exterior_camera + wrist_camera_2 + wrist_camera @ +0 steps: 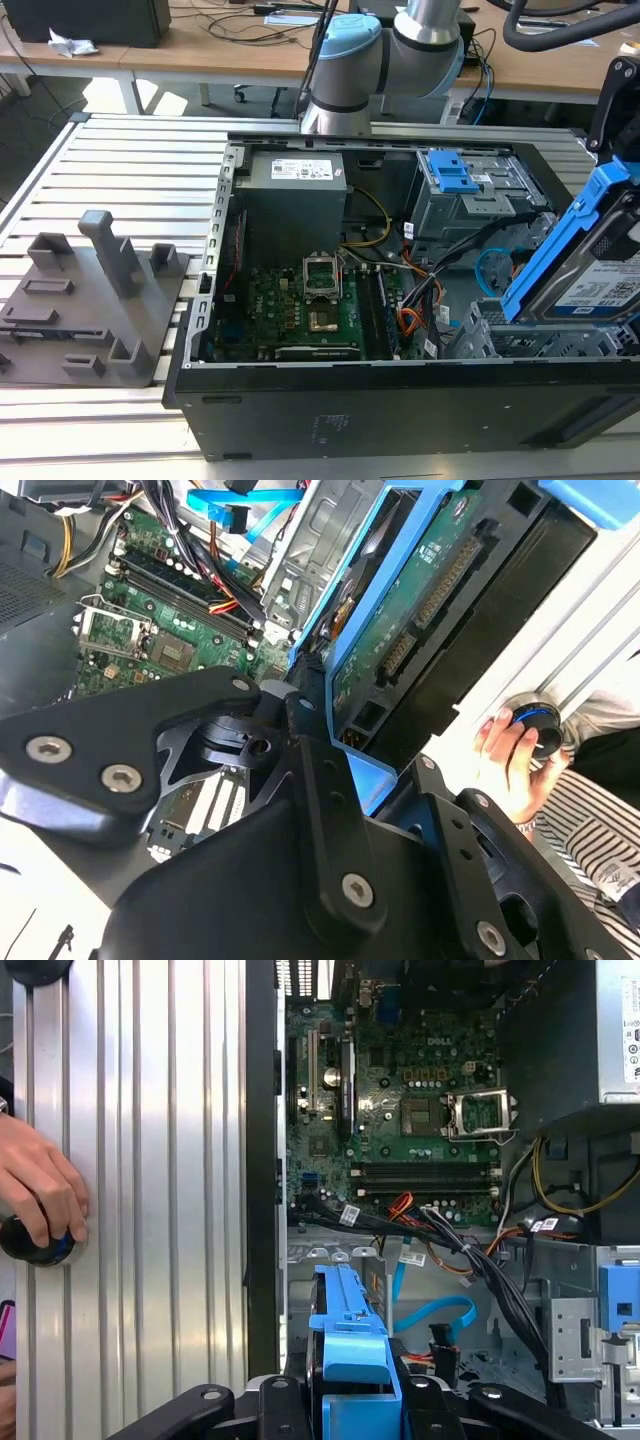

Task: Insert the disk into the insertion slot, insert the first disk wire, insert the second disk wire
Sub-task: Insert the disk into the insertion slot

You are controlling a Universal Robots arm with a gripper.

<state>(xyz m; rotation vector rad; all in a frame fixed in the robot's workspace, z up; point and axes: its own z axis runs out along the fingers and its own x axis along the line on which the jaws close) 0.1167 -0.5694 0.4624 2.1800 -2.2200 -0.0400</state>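
The disk is off the cage, held up in the air at the exterior view's right, over the front corner of the open PC case. It's tilted steeply. Long axis runs from its low end, just above the insertion slot, up and to the exterior view's right. Label side faces the camera in the exterior view; circuit-board side shows in the second wrist view.

The gripper has its black fingers clamped on the blue carrier's edges, one each side, i.e. pinching the disk. The arm rises behind the case, w/ the wrist at the exterior view's right edge.

A person's hand rests on a round dark knob on the slatted table, beside the case.
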